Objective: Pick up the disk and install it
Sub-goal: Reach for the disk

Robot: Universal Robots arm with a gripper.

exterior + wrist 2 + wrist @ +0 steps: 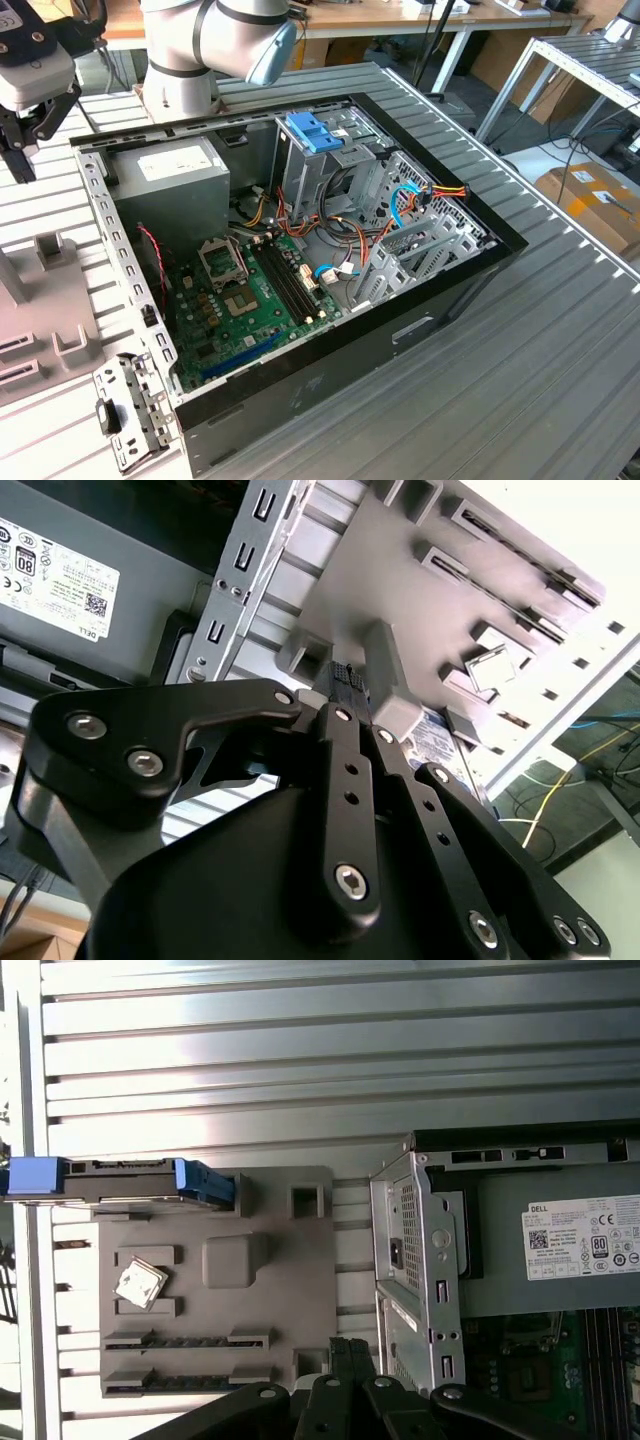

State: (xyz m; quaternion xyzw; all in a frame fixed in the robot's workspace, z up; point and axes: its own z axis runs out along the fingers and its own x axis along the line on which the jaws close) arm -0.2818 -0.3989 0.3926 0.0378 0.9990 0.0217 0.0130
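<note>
Beside the open computer case, on its power-supply side, a grey moulded holder lies flat on the ribbed metal worktop. The disk stands on edge in a slot along the holder's side, at the corner away from the case, with its light blue carrier showing at both ends of the dark drive body. It is apart from the tool and nothing touches it but the holder. A small square silver chip sits in another pocket of the holder, also on the side away from the case.

The tool hangs over the edge of the holder nearest the case wall, its two pads pressed together with nothing between them.

Inside the case, the green motherboard lies on the floor. A metal drive cage with a blue plastic latch on top stands towards the far wall, with loose cables beside it.
</note>
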